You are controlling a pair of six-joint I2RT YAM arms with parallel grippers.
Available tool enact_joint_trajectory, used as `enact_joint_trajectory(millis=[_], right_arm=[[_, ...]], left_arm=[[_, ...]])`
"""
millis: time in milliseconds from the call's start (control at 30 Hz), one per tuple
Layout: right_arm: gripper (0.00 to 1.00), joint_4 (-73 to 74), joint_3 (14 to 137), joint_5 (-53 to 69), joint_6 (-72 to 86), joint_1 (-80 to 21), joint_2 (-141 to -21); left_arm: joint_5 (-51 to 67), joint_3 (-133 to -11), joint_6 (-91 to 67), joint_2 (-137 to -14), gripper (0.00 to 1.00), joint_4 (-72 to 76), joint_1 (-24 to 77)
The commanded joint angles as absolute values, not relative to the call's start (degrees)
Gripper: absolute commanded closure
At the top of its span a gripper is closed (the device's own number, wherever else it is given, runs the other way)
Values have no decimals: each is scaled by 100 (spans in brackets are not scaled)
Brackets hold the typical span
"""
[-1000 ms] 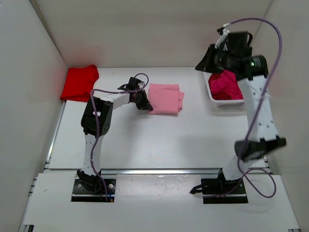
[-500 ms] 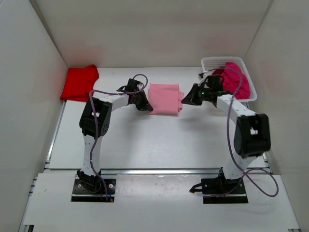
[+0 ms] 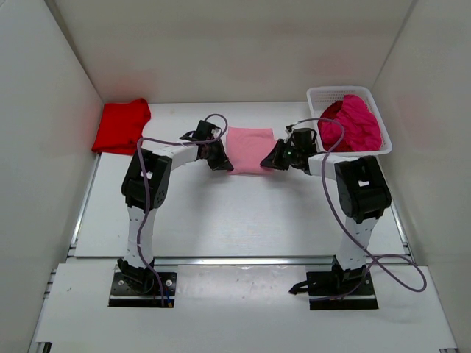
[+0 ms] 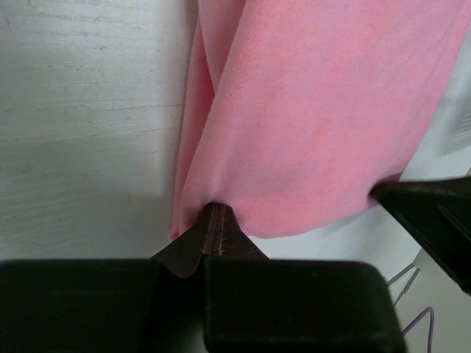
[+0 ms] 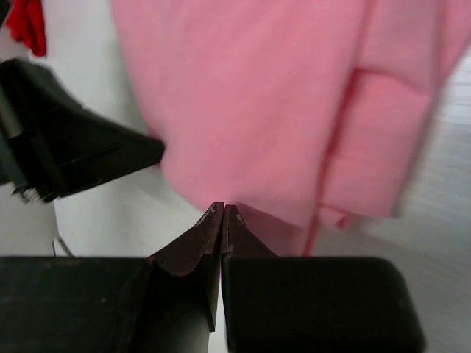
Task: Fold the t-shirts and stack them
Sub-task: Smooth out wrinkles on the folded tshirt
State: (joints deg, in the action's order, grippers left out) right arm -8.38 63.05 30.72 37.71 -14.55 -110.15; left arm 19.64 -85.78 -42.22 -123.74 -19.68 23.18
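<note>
Pinching the light pink t-shirt (image 3: pixel 249 149) from both sides, the two arms meet at the middle of the white table (image 3: pixel 243 213), a little toward the upper part of the top view. The left gripper (image 3: pixel 223 160) is at the left edge of this folded shirt and the right gripper (image 3: pixel 274 158) is at its right edge, so the shirt lies between them. In the left wrist view the two dark fingers are pressed together with no gap, and their tip goes into the lower edge of the pink cloth, which bends around it in a soft fold; the other gripper shows there as a dark wedge at the right border of the frame. In the right wrist view the fingers are also closed tightly, and the tip sits at the lower hem of the pink cloth, with a darker pink layer just beside it on the right; the cloth there is slightly blurred. The bright red t-shirt (image 3: pixel 121 126) lies folded in the upper left corner of the table, touching the left wall and well apart from the arms. The deep magenta t-shirts (image 3: pixel 353 123) are heaped in the white mesh basket (image 3: pixel 324 93) at the upper right, just beside the right arm.
</note>
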Motion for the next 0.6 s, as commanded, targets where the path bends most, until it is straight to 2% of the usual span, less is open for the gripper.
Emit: enact_joint_trajectory(millis=[0,200,300,433,467,500,533,567], right_arm=[[100,-1328,6170,2330,4166,-1415,-11223],[100,-923,6126,1775,4025,-1529,-11233],[96,-1055,6151,1969,4122,-1582,-11014],[85,-486,6784,1916,3789,-1731,-10733],[81,-379,6968,1899,3727,-1740,-10644],[76,-274,7065,1898,3683,-1766,-10522],[73,-159,7110,1907,3648,-1784,-10373],[69,-45,7163,1925,3674,-1802,-10310]], left_arm=[[1802,-8473,-4131,-11988,97,-2074,2347],[1828,-8411,-4131,-11857,96,-2075,2268],[1916,-8489,-4105,-11646,87,-2118,2224],[1706,-8710,-3912,-11339,57,-2328,2101],[1618,-8745,-3833,-11251,42,-2407,2031],[1513,-8823,-3745,-11163,32,-2460,1978],[1451,-8850,-3718,-11153,18,-2583,1943],[1450,-8955,-3579,-11119,12,-2610,1890]])
